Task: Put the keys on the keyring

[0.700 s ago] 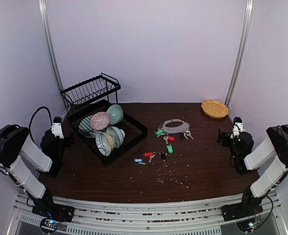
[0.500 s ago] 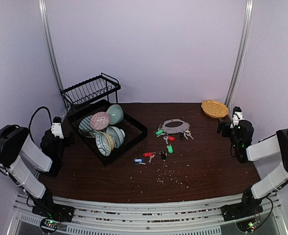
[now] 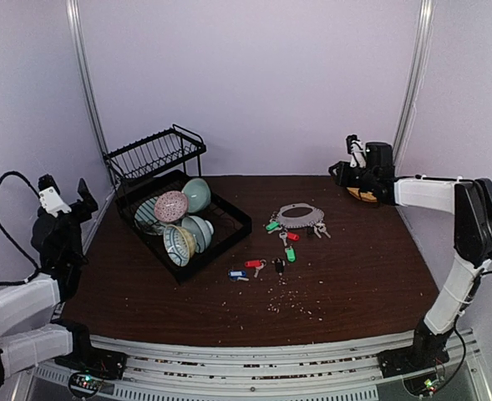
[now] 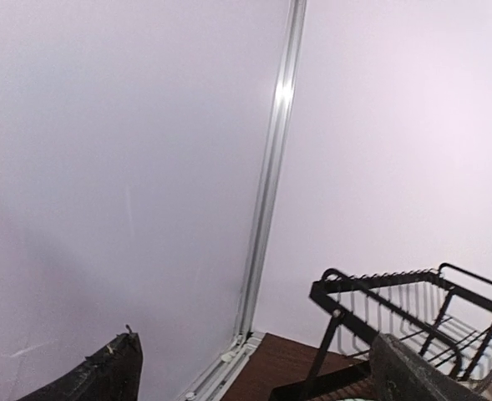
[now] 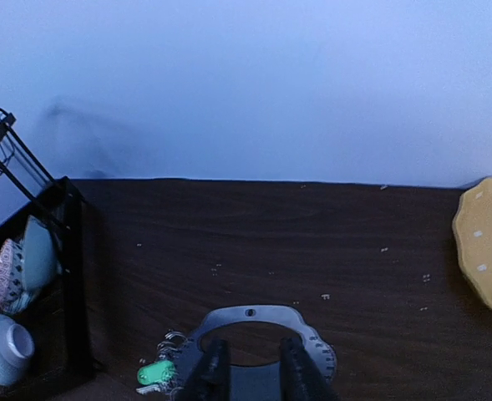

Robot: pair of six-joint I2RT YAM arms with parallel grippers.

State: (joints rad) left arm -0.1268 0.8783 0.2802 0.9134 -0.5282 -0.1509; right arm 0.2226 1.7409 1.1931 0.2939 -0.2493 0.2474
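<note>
Keyring, laid flat toward the far edge of the table with its long axis left-right, is faced by the nearer right gripper, jaws partly apart and empty, while loose keys are left toward mid-table and the left gripper is held wide apart.

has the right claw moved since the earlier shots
Yes. The right claw has swung away from the near right side of the table toward the back wall, and now sits by the yellow plate at the far right corner.
</note>
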